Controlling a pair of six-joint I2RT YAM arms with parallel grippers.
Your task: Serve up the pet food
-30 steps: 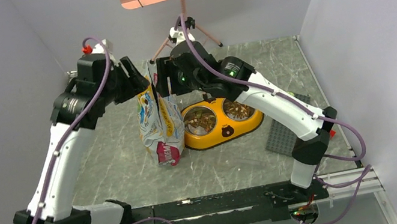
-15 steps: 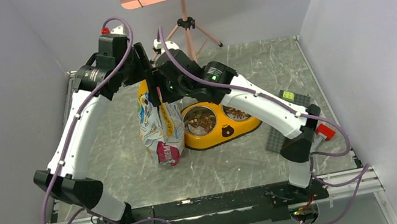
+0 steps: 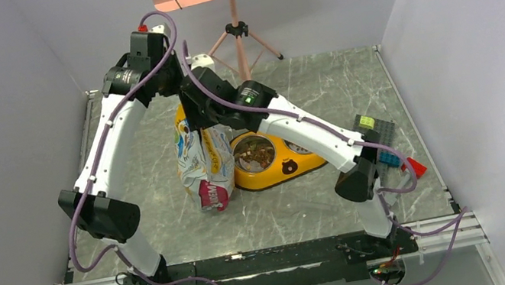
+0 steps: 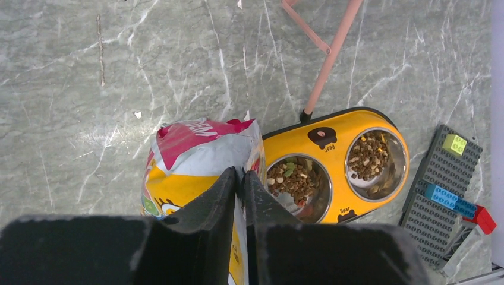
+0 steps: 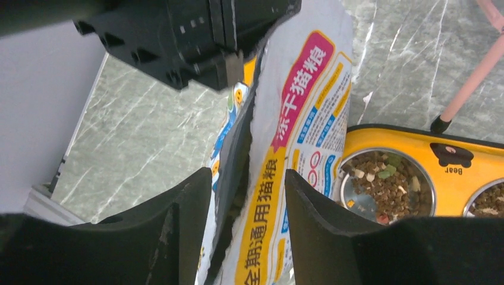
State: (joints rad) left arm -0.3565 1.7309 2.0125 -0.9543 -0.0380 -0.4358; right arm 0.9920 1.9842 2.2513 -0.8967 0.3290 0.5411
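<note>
pet food bag [image 3: 202, 162] stands upright on the bench [image 3: 285, 214], magenta bottom band toward the arm bases, top end up between the two wrists. it sits just beside the left end of the yellow feeder [image 3: 281, 170]; can't tell if they touch.

left jaws: clenched on the bag's top edge. in the left wrist view the two fingers are almost together with a thin strip of the bag [image 4: 196, 142] between them. the right wrist view shows the same pinch from the other side, high on the bag [image 5: 297, 136].

right jaws: apart, one finger on each side of the bag's upper part, just under the left pinch. the bag's mouth shows as a dark slit between the fingers. the bag about fills the gap. can't tell if they press on it or only straddle it.

kibble [image 4: 294, 178] lies in the feeder's steel bowl nearest the bag. more brown kibble is in the other bowl [image 4: 368, 155]. both bowls sit in the feeder [image 4: 333, 127], flat on the bench.

other stuff: grey brick plate [image 4: 443, 178] on the bench right of the feeder, with a green brick [image 4: 454, 143] and a blue brick [image 4: 449, 196] on it and a red piece [image 4: 484, 218] at its near corner. pink stand [image 3: 237, 33] at the back, one leg [image 4: 333, 53] ending near the feeder.
</note>
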